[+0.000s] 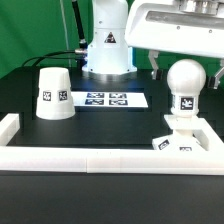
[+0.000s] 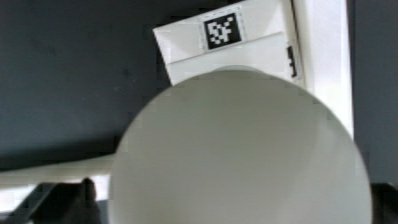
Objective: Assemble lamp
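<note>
1. On the exterior view's right, the gripper [image 1: 187, 66] hangs just above the bulb [image 1: 185, 82]. Its jaws are spread wide, with one dark finger [image 1: 157, 65] on each side of the ball's top. They clasp nothing.
2. The bulb stands upright on the base [image 1: 168, 140], and the tag on its neck faces the camera. The base lies flat on the black table [image 1: 100, 125], just behind the front rail [image 1: 90, 160] and near that rail's end on the exterior view's right.
3. The shade [image 1: 52, 95] sits mouth-down on the exterior view's left, well apart from the bulb and base, with a tag on its side.
4. The marker board [image 1: 105, 98] lies flat between the shade and the bulb, in front of the arm's white pedestal [image 1: 107, 48].
5. A second rail [image 1: 10, 125] runs along the table top on the exterior view's left and meets the front rail at the corner.
6. In the wrist view, the bulb's [image 2: 240, 150] smooth white dome fills most of the picture, close under the camera.
7. Beyond the dome, part of the base [image 2: 199, 55] shows one tag. A white rail [image 2: 320, 45] runs just beside it, but whether the two touch cannot be told.
8. Dark shapes flank the dome on both sides and stand clear of it. They are too blurred to show the fingertips.
</note>
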Motion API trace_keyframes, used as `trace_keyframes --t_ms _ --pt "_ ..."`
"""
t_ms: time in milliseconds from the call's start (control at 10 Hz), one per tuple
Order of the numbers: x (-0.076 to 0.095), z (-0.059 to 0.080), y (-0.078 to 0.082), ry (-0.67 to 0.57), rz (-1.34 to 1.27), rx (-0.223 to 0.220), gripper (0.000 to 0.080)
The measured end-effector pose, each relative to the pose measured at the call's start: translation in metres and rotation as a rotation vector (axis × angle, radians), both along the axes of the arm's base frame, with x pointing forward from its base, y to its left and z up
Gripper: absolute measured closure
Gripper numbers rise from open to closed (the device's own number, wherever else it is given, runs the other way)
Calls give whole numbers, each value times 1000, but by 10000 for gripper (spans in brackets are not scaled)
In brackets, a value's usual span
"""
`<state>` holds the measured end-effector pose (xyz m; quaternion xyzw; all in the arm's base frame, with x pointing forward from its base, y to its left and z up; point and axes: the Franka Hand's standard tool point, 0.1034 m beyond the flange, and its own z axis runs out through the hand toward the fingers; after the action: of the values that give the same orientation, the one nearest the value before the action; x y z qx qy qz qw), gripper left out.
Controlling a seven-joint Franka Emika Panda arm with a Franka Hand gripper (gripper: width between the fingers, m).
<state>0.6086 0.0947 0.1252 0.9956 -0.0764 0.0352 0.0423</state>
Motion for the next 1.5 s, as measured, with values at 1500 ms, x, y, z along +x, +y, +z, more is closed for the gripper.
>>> trace_keyframes --t_ms 1500 --pt "11 8 1 -75 79 99 100"
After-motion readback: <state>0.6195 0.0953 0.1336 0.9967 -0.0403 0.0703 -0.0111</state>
